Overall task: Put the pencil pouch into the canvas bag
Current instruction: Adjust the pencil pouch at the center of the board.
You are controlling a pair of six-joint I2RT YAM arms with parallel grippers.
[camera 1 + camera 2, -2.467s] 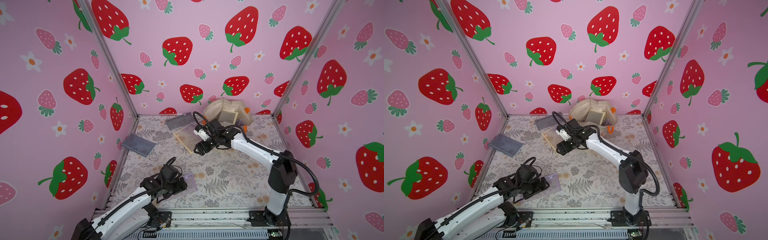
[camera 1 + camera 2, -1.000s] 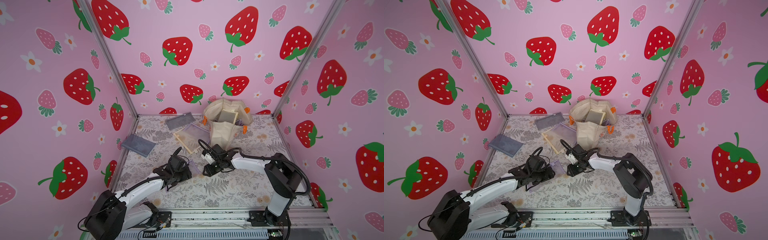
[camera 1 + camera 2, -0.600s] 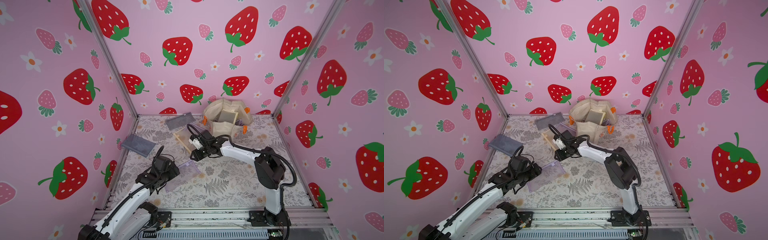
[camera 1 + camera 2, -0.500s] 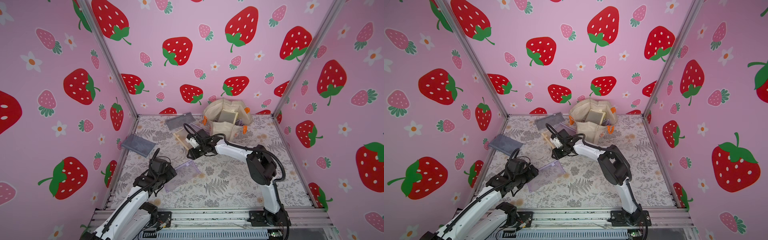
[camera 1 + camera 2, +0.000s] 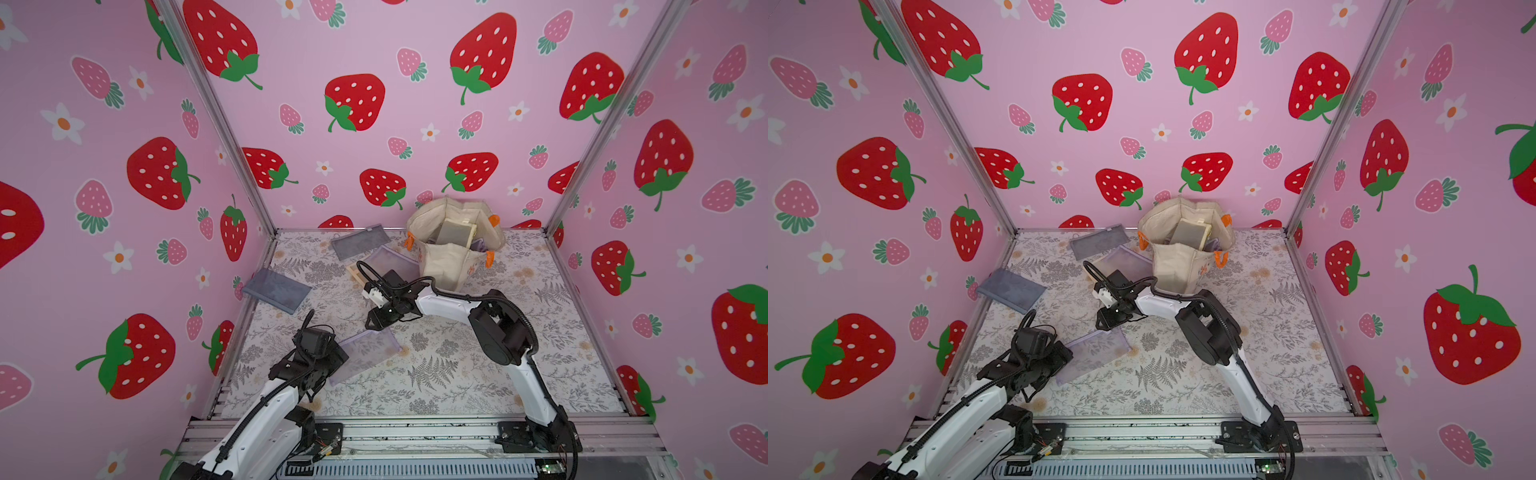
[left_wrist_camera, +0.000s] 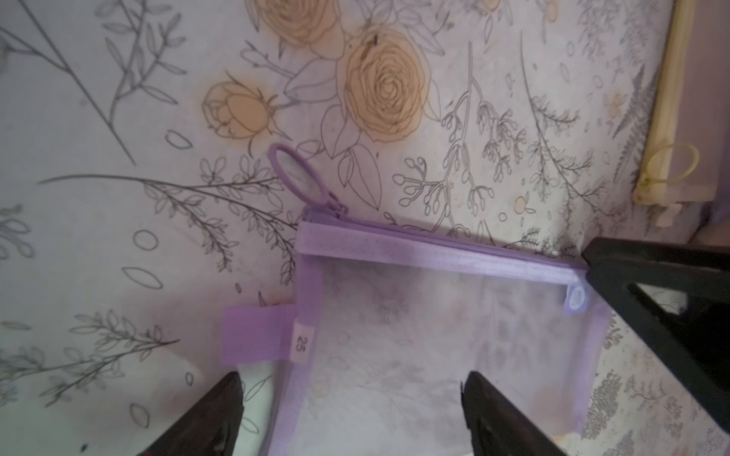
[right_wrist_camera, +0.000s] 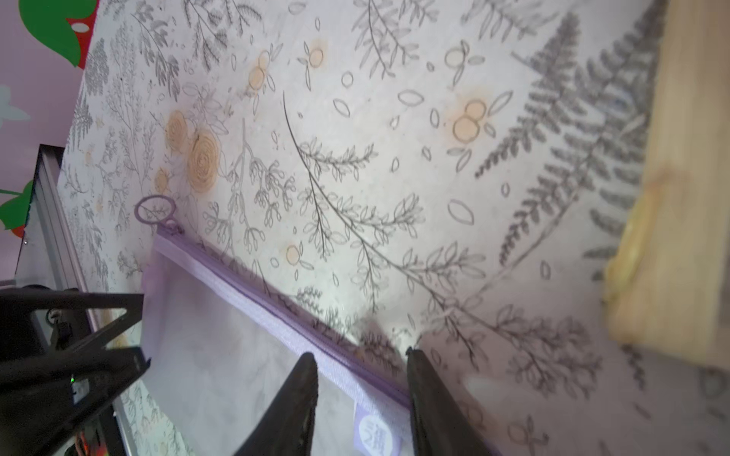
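My left tool (image 6: 351,381) wide, right tool (image 7: 360,353) half-open astride the seemingly empty pencil pouch (image 5: 365,351); canvas bag (image 5: 446,266) beyond holds a beige pouch (image 5: 455,232).

Bright, even light, soft shadows; top views bend at edges, wrist views slightly blurred.

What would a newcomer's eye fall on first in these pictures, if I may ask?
Most likely the pink strawberry-print walls that enclose the floral table. Next, the cream canvas bag with orange handles, standing open at the back with pouches inside. In front, a purple mesh pencil pouch lies on the table, the open left end effector at one edge and the right end effector astride its zipper edge.
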